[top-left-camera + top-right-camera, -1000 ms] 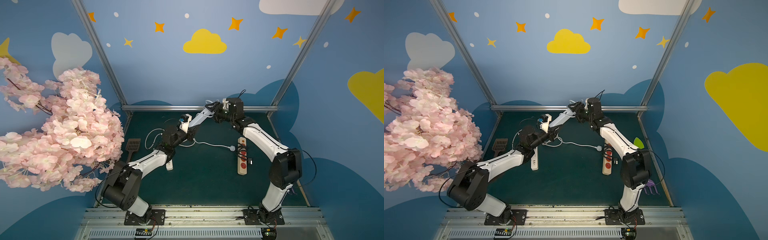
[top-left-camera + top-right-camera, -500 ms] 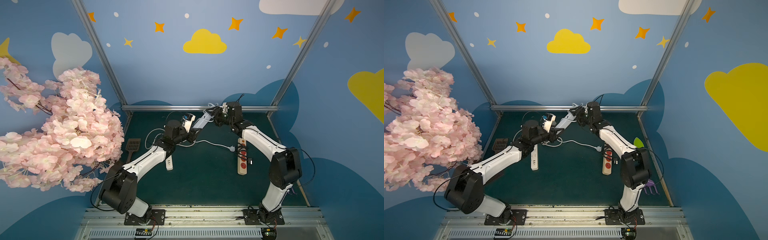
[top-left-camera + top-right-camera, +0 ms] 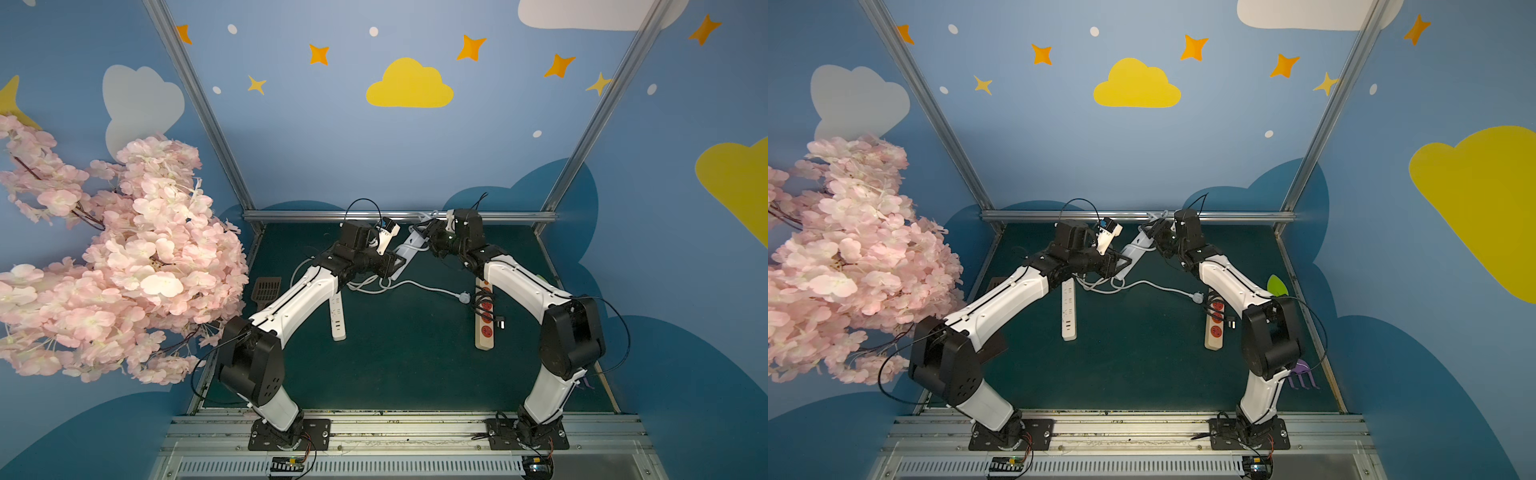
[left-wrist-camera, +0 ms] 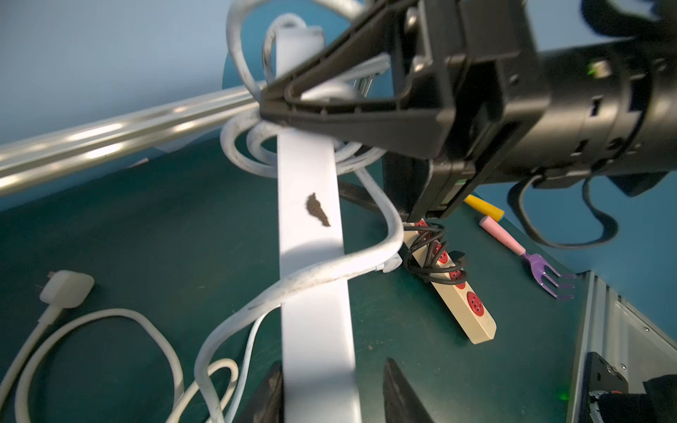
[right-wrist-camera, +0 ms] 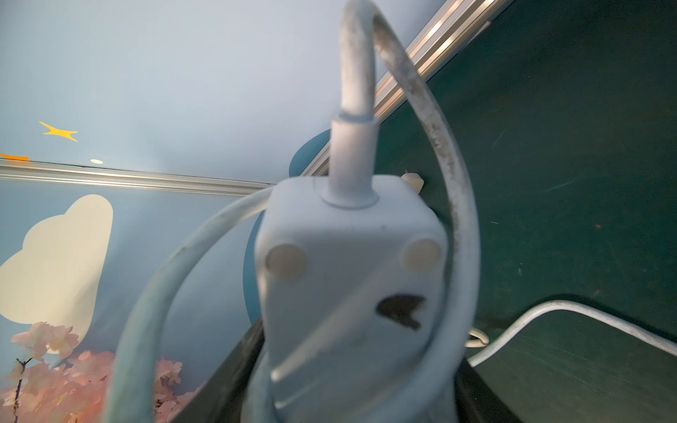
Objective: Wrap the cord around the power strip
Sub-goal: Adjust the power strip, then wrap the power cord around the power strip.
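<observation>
Up over the middle of the table's (image 3: 395, 374) far edge, the white power strip (image 3: 409, 248) hangs tilted in the air, right gripper (image 3: 420, 231) clamped on its cord end, left gripper (image 4: 331, 395) only straddling the lower end, jaws loose with a gap on one side. The cord (image 4: 322, 278) loops round the strip by the right gripper, crosses it once more and drops to the table, plug (image 3: 464, 296) lying near the beige strip (image 3: 484, 332).
</observation>
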{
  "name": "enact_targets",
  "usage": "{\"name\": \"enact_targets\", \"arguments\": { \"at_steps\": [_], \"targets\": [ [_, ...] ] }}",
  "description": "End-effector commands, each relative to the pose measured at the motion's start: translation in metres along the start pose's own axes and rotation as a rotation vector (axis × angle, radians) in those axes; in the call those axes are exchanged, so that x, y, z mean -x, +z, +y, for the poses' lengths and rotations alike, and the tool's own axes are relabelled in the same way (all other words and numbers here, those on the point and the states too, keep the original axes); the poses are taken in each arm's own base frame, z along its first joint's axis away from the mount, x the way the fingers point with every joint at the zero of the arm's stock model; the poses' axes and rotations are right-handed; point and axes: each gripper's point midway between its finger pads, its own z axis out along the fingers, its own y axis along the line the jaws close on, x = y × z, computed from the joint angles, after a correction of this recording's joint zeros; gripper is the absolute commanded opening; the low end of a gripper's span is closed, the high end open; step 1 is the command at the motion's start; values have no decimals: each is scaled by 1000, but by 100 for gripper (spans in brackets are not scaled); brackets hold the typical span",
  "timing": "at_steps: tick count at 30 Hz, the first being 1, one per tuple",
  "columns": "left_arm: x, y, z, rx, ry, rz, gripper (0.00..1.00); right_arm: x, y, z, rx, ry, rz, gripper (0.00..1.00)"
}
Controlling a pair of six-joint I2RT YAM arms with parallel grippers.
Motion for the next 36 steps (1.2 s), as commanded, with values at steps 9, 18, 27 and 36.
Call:
{"name": "enact_targets", "arguments": {
  "at_steps": [9,18,27,36],
  "targets": [
    [-17,9,0,0,-10,112,32,0,-14,63,158,-61,-40,5],
    [3,-1,-6,-6,14,81,3,8,-26,70,210,-89,-19,54],
    [47,-29,-8,9,-53,27,3,17,-79,47,221,-349,-24,78],
    [82,-43,-28,-28,-50,11,3,-43,-70,-24,172,-605,-53,78]
  ]
}}
